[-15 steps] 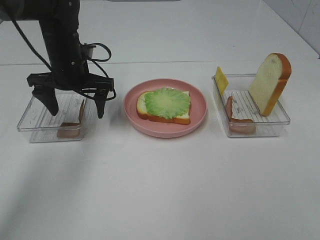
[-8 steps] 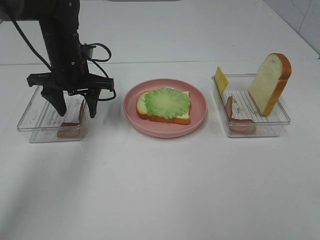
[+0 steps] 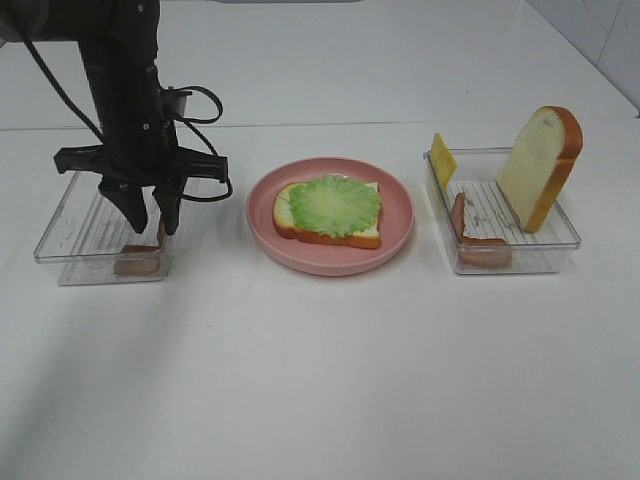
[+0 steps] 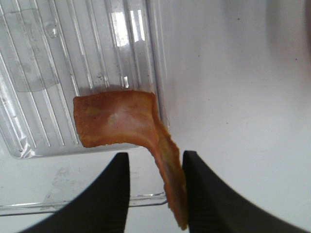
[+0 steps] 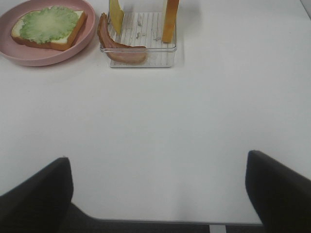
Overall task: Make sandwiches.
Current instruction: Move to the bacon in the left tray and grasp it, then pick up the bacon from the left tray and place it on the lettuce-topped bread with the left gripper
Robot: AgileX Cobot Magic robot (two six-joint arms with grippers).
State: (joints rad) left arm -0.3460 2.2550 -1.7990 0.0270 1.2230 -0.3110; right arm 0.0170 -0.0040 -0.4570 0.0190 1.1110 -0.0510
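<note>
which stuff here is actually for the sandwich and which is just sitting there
For the sandwich: flat bread slice, lettuce leaf, left-tray meat strip, right-tray meat strip, cheese square, upright bread slice.
Just holding things: pink plate, left clear tray, right clear tray.

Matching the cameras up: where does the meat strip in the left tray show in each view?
Exterior high: meat strip in the left tray's near right corner, under the left claw.
Left wrist: in the tray corner, one end standing up between the claw's fingers.
Right wrist: not in it.
Shared landmark: the ribbed left tray.
</note>
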